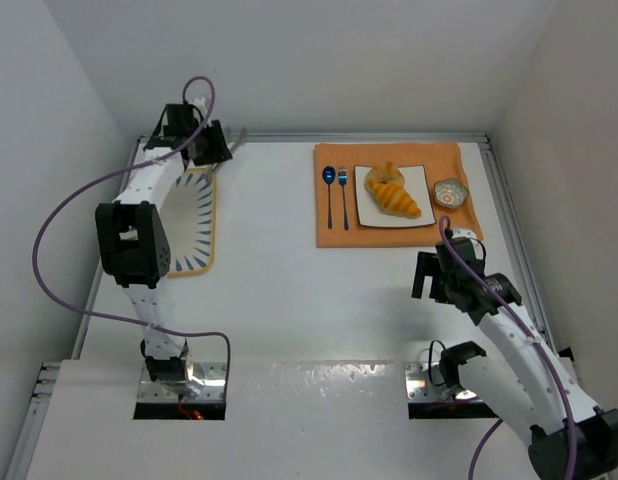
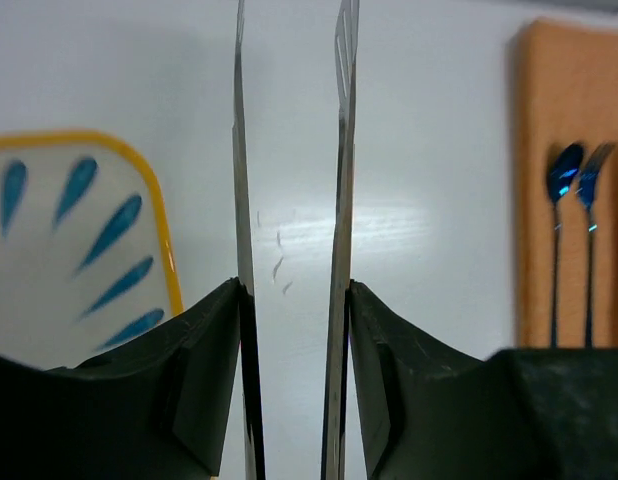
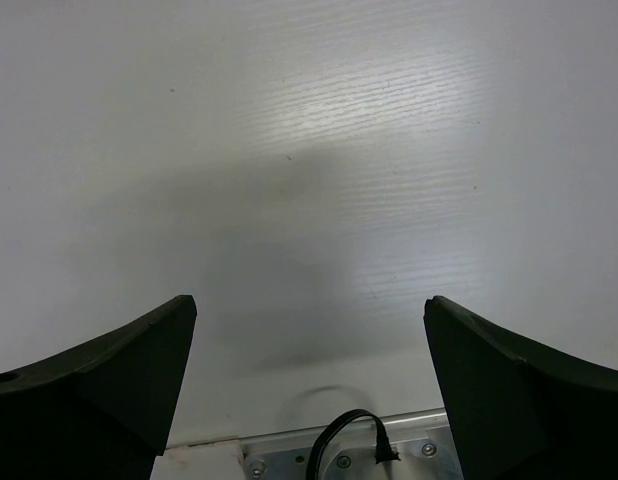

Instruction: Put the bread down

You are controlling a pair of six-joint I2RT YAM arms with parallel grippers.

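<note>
Two golden croissants, the bread (image 1: 392, 190), lie on a white square plate (image 1: 419, 215) on an orange mat (image 1: 339, 235) at the back right. My left gripper (image 1: 209, 148) is at the far left, beside a round-cornered plate with blue drops and a yellow rim (image 1: 189, 215). It holds metal tongs (image 1: 233, 138), whose two blades (image 2: 341, 200) stand apart and empty between the fingers (image 2: 204, 340). My right gripper (image 1: 429, 275) is open and empty over bare table, below the mat.
A blue spoon (image 1: 329, 195) and fork (image 1: 343, 195) lie on the mat left of the bread; they also show in the left wrist view (image 2: 564, 230). A small patterned bowl (image 1: 450, 192) stands on the mat's right end. Walls enclose the table.
</note>
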